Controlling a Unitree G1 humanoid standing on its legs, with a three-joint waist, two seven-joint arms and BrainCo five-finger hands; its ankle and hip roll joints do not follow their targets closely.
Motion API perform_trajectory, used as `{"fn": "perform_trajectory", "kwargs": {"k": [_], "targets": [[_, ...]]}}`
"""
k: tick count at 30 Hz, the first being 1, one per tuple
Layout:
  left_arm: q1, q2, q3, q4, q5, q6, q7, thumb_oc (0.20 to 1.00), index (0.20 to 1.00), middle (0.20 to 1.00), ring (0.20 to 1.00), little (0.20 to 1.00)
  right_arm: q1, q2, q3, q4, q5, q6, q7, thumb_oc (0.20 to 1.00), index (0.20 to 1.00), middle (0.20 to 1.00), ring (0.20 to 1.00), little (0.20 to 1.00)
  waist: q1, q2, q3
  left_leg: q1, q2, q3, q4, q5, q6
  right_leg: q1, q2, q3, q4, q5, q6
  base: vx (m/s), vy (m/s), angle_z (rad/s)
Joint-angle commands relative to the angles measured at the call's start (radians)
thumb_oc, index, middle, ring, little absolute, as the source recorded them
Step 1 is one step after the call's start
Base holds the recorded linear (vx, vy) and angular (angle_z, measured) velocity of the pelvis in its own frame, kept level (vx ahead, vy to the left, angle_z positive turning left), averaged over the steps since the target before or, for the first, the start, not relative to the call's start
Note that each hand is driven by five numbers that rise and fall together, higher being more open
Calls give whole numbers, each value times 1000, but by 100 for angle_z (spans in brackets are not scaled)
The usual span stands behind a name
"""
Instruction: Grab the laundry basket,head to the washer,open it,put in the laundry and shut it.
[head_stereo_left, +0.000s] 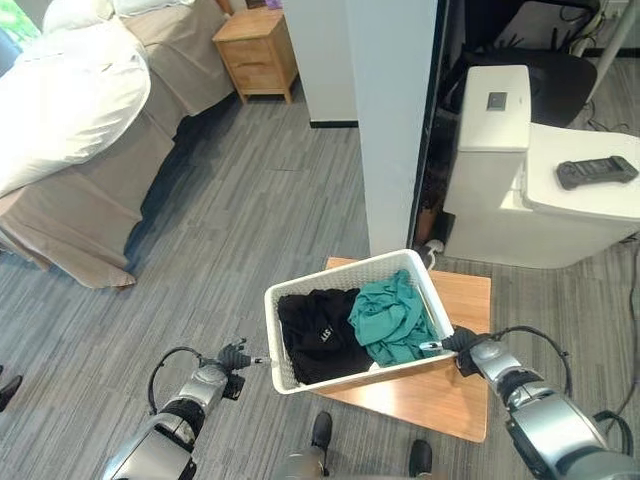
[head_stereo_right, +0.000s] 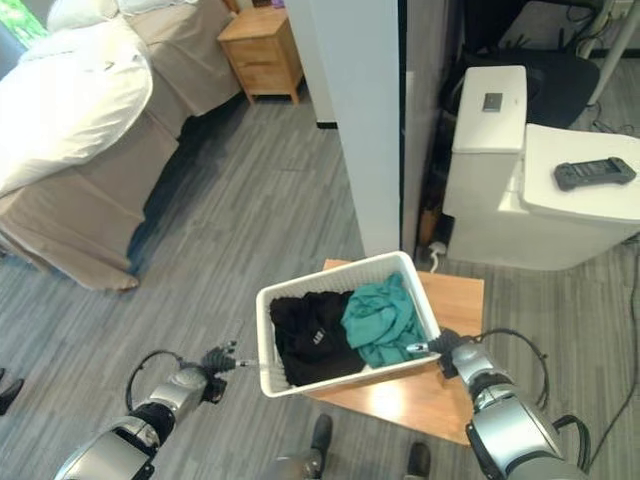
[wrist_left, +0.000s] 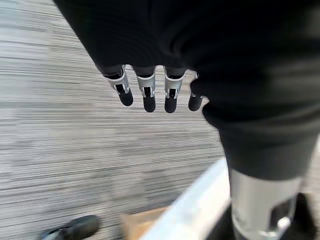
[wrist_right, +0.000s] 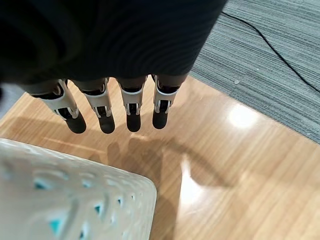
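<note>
A white laundry basket stands on a low wooden table. It holds a black garment and a teal garment. My left hand is at the basket's left end, level with the rim, one digit reaching to the rim. In the left wrist view its fingers hang straight over the floor, apart from the basket rim. My right hand is at the basket's right end, a digit on the rim. Its fingers slant down over the table beside the basket's corner.
A white toilet with a black controller on top stands at the back right, past a white pillar. A bed and a wooden nightstand are at the back left. Grey floor lies between.
</note>
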Motion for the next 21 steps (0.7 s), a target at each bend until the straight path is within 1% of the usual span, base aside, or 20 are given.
{"fn": "perform_trajectory", "kwargs": {"k": [1,2,3,5,8,11,12,13,15,17,19,21], "targets": [[-131,13,57,89,24,-40,24,1000,1000,1000,1000,1000,97,31,30,71,-4,37,-7,1000,1000,1000,1000,1000,18,-64,65,-76,8,-47,-38,80,25,-36,-77,14,8,27,36,-31,26,-39],[-136,7,60,128,21,-45,30,1000,1000,1000,1000,1000,105,32,31,55,-5,34,-11,1000,1000,1000,1000,1000,8,-76,69,-79,9,-40,-37,79,28,-45,-76,25,9,32,36,-11,17,-19],[-137,7,60,129,21,-46,30,1000,1000,1000,1000,1000,106,32,31,55,-5,35,-11,1000,1000,1000,1000,1000,8,-76,69,-79,9,-39,-37,79,28,-46,-76,26,9,32,36,-18,28,-17],[-149,-1,55,162,20,-56,35,1000,1000,1000,1000,1000,115,36,33,32,-1,28,-16,1000,1000,1000,1000,1000,-6,-94,78,-81,9,-31,-38,77,33,-61,-76,46,8,42,38,-35,36,-5],[-159,-6,57,174,6,-69,42,1000,1000,1000,1000,1000,125,36,34,15,0,22,-19,1000,1000,1000,1000,1000,-14,-111,83,-82,9,-25,-38,74,38,-74,-76,60,8,49,39,-32,28,-18],[-175,0,49,162,6,-80,53,1000,1000,1000,1000,1000,140,38,38,-6,5,14,-20,1000,1000,1000,1000,1000,-20,-130,84,-84,10,-18,-38,73,41,-85,-74,76,6,56,41,-16,18,-13],[-193,10,47,149,5,-87,62,1000,1000,1000,1000,1000,151,46,41,-11,8,10,-17,1000,1000,1000,1000,1000,-22,-142,83,-86,10,-15,-38,72,43,-90,-74,86,5,60,42,-14,11,-7],[-206,16,44,139,7,-90,68,1000,1000,1000,1000,1000,154,49,44,-13,7,9,-16,1000,1000,1000,1000,1000,-23,-148,82,-86,12,-13,-38,72,43,-91,-74,88,5,61,42,-11,10,-9],[-210,22,43,132,8,-90,68,1000,1000,1000,1000,1000,156,50,46,-15,8,7,-14,1000,1000,1000,1000,1000,-24,-153,81,-86,12,-11,-38,71,44,-92,-73,91,4,63,43,-3,10,-8],[-228,36,36,107,17,-96,75,1000,1000,1000,1000,1000,173,52,48,-23,7,5,-6,1000,1000,1000,1000,1000,-26,-165,77,-81,14,-5,-38,68,46,-95,-73,100,3,66,44,1,13,-13],[-235,43,34,96,22,-98,77,1000,1000,1000,1000,1000,181,51,49,-29,3,4,-1,1000,1000,1000,1000,1000,-27,-170,75,-79,14,-3,-38,66,47,-96,-73,101,2,66,45,-5,5,-19],[-251,55,27,78,45,-95,81,1000,1000,1000,1000,1000,194,47,48,-42,4,0,6,1000,1000,1000,1000,1000,-30,-180,72,-79,16,-1,-38,64,48,-99,-70,109,2,68,46,-24,8,-12]]}}
